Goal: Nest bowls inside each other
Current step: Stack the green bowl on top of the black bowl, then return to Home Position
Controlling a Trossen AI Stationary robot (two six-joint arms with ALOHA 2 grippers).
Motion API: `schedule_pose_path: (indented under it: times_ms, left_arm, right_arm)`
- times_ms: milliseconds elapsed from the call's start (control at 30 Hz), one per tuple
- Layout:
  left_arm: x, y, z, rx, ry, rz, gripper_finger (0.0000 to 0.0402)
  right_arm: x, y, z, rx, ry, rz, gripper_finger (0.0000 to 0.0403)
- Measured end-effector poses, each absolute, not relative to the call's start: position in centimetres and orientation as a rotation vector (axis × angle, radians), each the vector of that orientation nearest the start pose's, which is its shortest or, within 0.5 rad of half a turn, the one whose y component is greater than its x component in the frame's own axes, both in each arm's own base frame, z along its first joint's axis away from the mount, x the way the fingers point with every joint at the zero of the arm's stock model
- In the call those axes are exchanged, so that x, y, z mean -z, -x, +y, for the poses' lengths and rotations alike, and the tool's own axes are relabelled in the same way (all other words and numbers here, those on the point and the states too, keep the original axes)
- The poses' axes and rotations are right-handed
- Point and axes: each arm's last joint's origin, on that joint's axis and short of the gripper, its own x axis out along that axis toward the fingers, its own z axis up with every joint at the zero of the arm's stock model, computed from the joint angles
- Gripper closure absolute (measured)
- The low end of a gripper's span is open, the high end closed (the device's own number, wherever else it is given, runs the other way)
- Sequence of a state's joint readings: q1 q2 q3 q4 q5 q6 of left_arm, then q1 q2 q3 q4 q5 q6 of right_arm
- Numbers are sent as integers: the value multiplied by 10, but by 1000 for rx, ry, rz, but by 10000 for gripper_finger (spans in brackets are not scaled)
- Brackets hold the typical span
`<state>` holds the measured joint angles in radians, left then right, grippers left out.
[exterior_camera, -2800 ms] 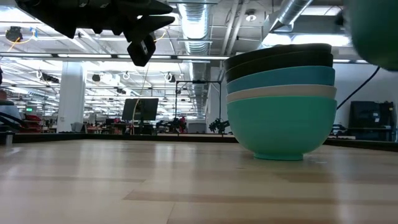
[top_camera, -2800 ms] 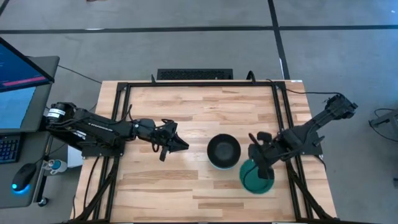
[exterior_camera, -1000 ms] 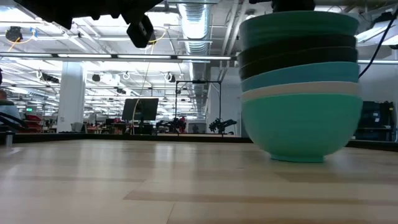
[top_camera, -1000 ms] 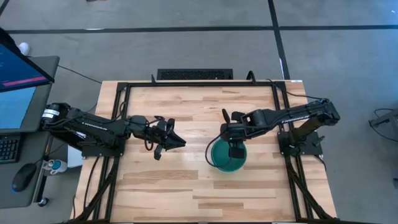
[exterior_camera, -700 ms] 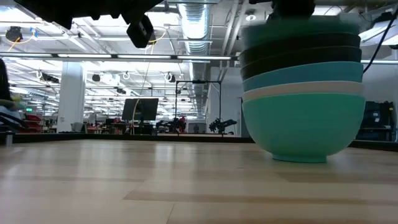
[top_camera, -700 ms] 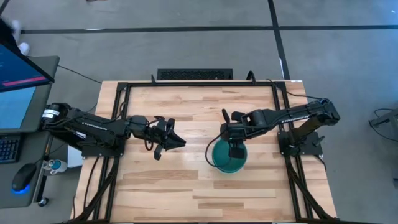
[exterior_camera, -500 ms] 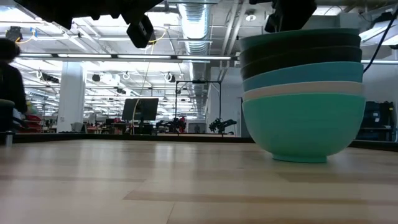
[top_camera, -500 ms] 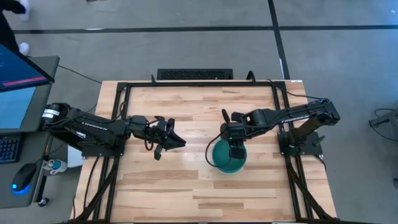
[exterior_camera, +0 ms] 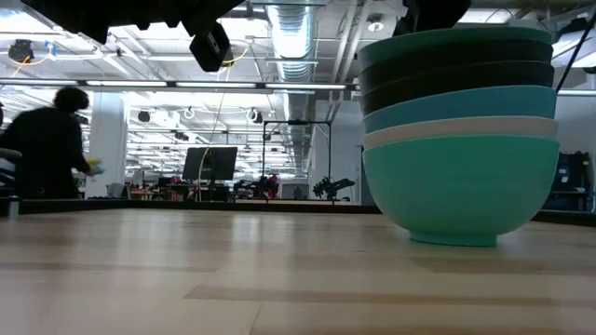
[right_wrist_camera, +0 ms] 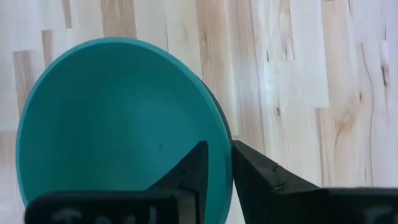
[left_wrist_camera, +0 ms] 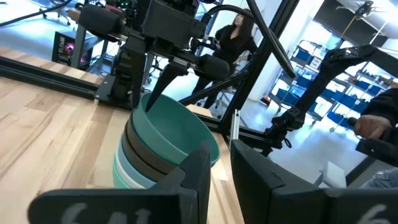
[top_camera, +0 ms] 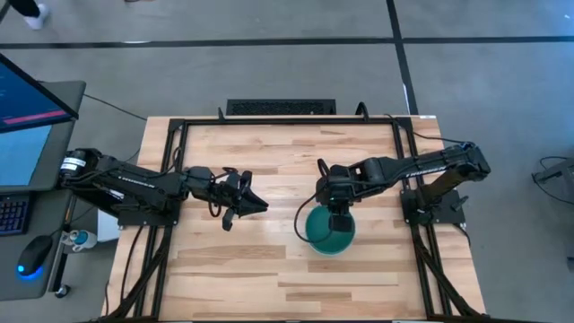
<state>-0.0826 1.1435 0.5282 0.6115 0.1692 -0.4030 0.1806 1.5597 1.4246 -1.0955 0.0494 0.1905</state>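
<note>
High view: straight down from above, taking in the whole table [top_camera: 269, 260] and both arms. Low view: at tabletop level, facing across into the room — very near the stack of bowls [exterior_camera: 456, 130]. Left wrist view: level, toward the stack from the side. Right wrist view: downward, close over the stack's top rim. Shared by all four — the stack.

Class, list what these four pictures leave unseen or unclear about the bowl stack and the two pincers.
- Inner bowls: the high view shows only the teal green bowl, which covers the rest.
- Stack: its far side is hidden in the low view.
- Right pincer: its fingertips merge darkly over the bowl.
- Left pincer: too small; it waits left of the stack.
</note>
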Motion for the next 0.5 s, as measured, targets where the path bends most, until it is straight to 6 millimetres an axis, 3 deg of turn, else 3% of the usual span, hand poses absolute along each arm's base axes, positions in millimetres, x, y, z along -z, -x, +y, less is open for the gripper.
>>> schedule_pose_path:
  times_ms: [233, 500]
  left_arm:
    - [-251, -240, -25, 238, 401, 53, 347]
    - [-251, -240, -24, 237, 402, 53, 347]
  right_arm:
    - [-304, -296, 53, 11, -41, 1224, 311]
    - [-334, -299, 61, -43, -61, 1123, 311]
